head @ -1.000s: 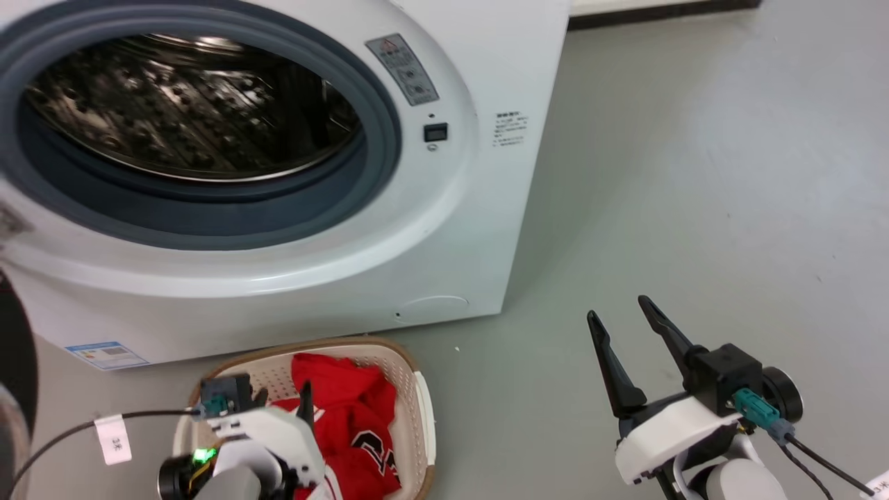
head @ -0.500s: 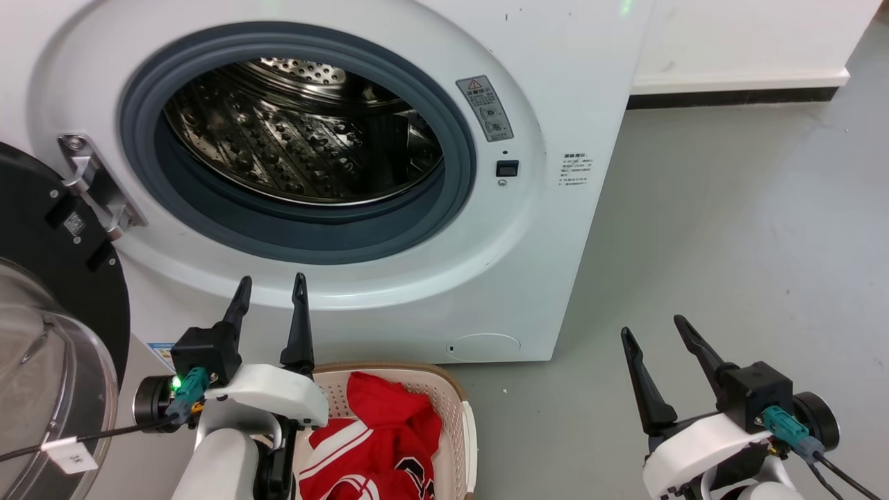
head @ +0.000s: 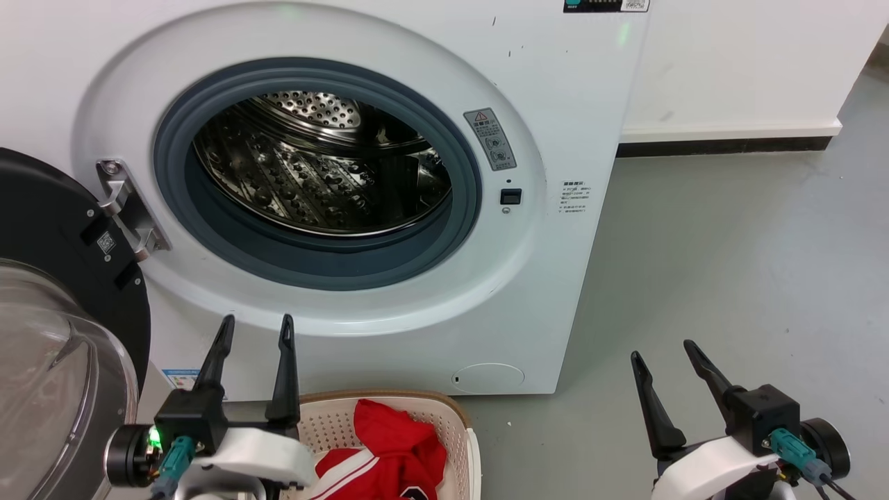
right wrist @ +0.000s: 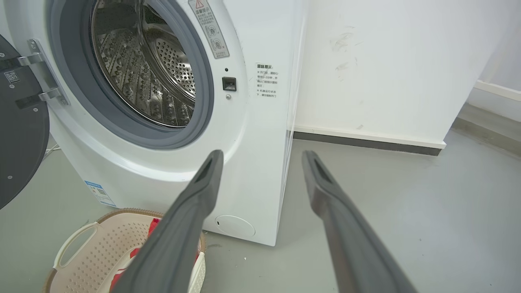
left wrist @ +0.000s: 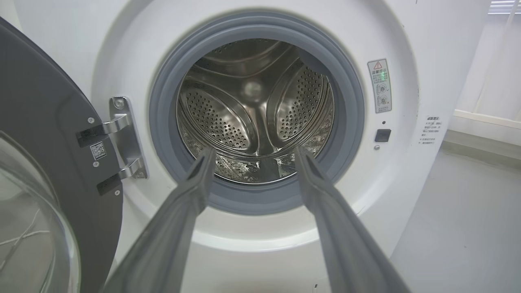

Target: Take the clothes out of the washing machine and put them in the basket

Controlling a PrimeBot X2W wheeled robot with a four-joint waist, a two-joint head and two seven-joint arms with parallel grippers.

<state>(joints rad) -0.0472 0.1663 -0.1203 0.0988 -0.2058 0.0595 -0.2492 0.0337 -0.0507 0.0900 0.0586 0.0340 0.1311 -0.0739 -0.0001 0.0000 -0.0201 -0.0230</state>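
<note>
Since a second ago our left gripper (head: 255, 323) has come up out of the basket (head: 389, 397). The head camera has tipped up too, so don't read the washer's shift as a real move.

Going left to right: the door (head: 48, 208) hangs open at far left, just beside that arm. We reckon a sideways swing could clip its glass. The left gripper is spread wide and holding nothing, fingers pointing up at the washing machine (head: 555, 139) front, just under the seal (head: 312, 271).

The clothes (head: 396, 444) are heaped in the basket, which sits against the machine's foot. The drum (left wrist: 252, 114) looks bare from the left wrist view. Its front lip hides behind the seal though, so a small item could get missed if we call it done. Reaching in again from this low might also snag the fingertips on that seal.

Far right, our right gripper (head: 663, 351) hovers over the floor (head: 729, 243), also spread and empty, well apart from everything.
</note>
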